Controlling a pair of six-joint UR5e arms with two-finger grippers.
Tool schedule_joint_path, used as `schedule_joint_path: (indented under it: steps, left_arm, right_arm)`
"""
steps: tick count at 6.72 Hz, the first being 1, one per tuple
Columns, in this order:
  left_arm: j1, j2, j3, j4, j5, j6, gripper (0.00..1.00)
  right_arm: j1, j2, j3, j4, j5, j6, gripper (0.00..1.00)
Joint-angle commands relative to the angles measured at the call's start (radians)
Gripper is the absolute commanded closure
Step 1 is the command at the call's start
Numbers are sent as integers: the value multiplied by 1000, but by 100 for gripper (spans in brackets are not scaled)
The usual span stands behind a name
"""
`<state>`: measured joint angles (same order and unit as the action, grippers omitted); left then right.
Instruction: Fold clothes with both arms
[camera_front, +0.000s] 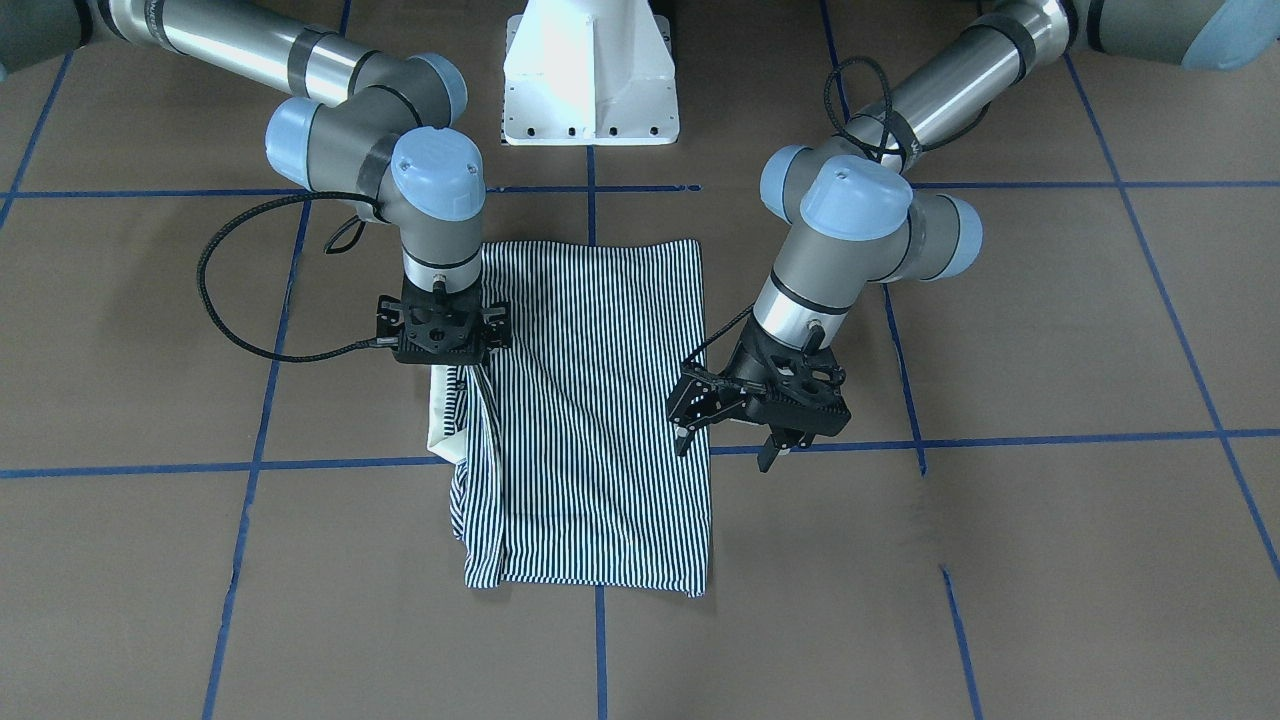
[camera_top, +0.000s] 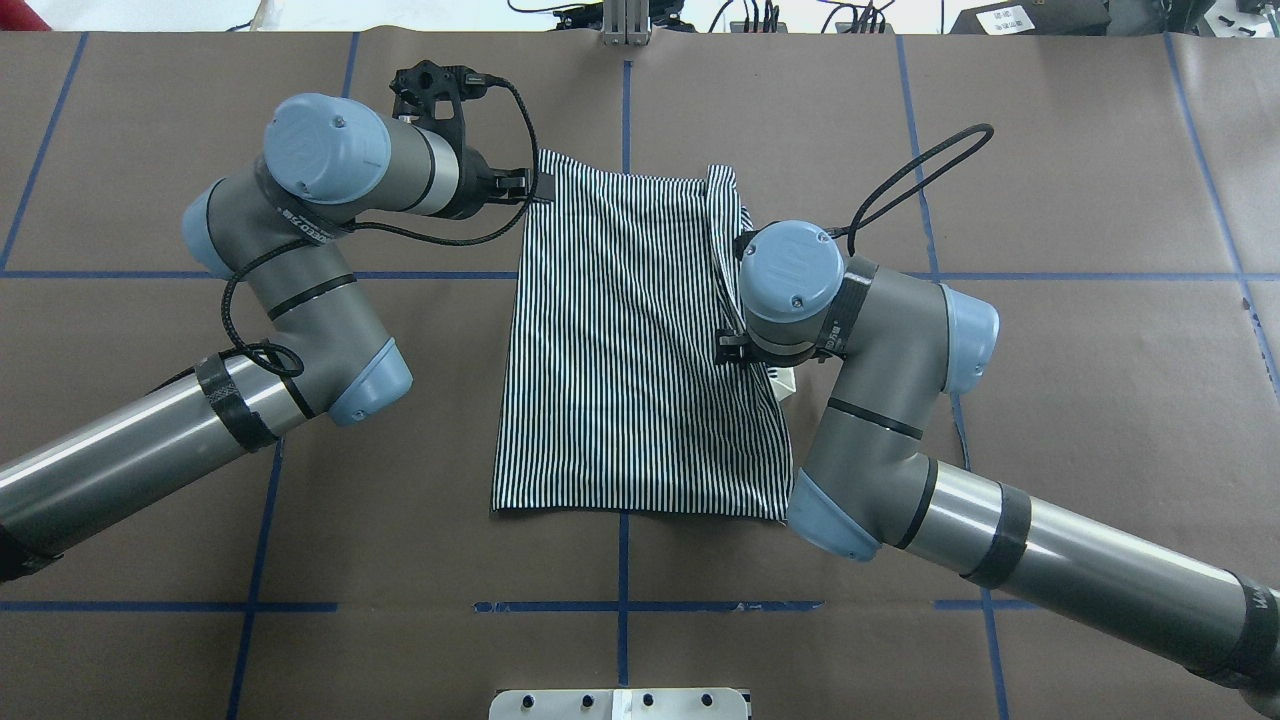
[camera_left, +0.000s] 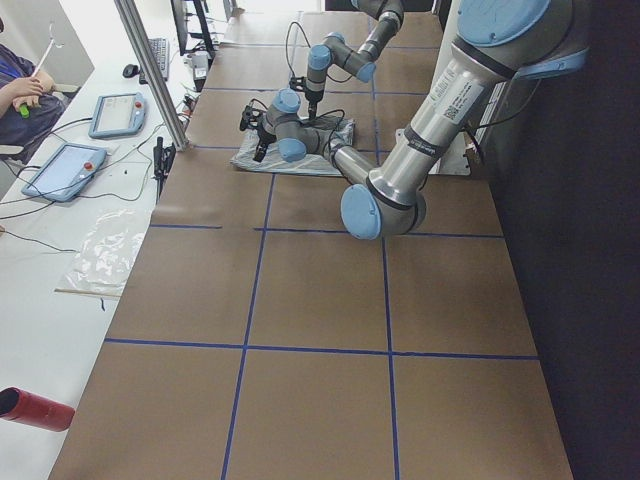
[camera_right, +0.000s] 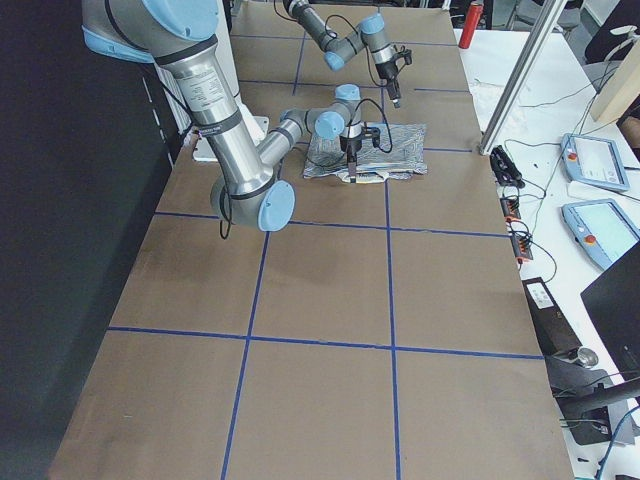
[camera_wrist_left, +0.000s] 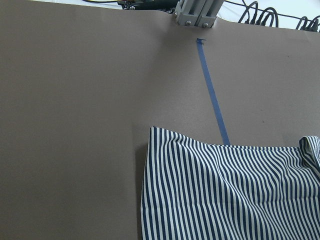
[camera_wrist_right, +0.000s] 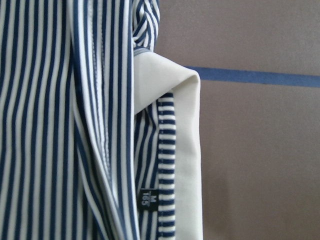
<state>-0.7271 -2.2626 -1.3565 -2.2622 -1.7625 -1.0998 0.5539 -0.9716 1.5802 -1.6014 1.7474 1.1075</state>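
Note:
The striped polo shirt (camera_front: 600, 420) lies flat on the brown table as a folded rectangle, and it also shows in the overhead view (camera_top: 630, 350). Its cream collar (camera_front: 438, 425) sticks out at the edge on my right arm's side. My right gripper (camera_front: 470, 378) points straight down over that edge, and its wrist hides the fingers. The right wrist view shows the collar (camera_wrist_right: 185, 150) and a size label close up. My left gripper (camera_front: 725, 447) is open and empty, hovering beside the opposite edge. The left wrist view shows a shirt corner (camera_wrist_left: 160, 150).
The white pedestal base (camera_front: 590, 75) stands at the robot's side of the table. Blue tape lines (camera_front: 250, 465) cross the brown surface. Beside the table, a side bench holds tablets (camera_left: 65, 170) and a red cylinder (camera_left: 35, 410), with a metal post (camera_left: 150, 70).

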Motion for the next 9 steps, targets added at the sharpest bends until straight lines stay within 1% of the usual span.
schedule_joint_path:
  steps: [1, 3, 4, 5, 6, 7, 8, 9]
  left_arm:
    - [0, -2, 2, -2, 0, 0, 0]
    - [0, -3, 2, -5, 0, -2, 0]
    - [-1, -2, 0, -8, 0, -2, 0]
    - [-2, -3, -3, -10, 0, -3, 0]
    - [-2, -5, -6, -11, -2, -5, 0]
    - [-3, -3, -6, -20, 0, -3, 0]
    - [-5, -3, -10, -29, -2, -2, 0]
    - [-9, 3, -42, -28, -2, 0, 0]
  right_arm:
    - [53, -59, 12, 0, 18, -72, 0]
    - [121, -117, 59, 1, 64, -171, 0]
    - [150, -104, 67, -2, 93, -175, 0]
    - [161, -46, 43, -2, 105, -167, 0]
    - [173, 58, -76, 11, 103, -170, 0]
    - [175, 155, -236, 35, 100, -172, 0]
    - [175, 189, -332, 111, 98, -169, 0]
    - [175, 198, -351, 127, 98, -172, 0]
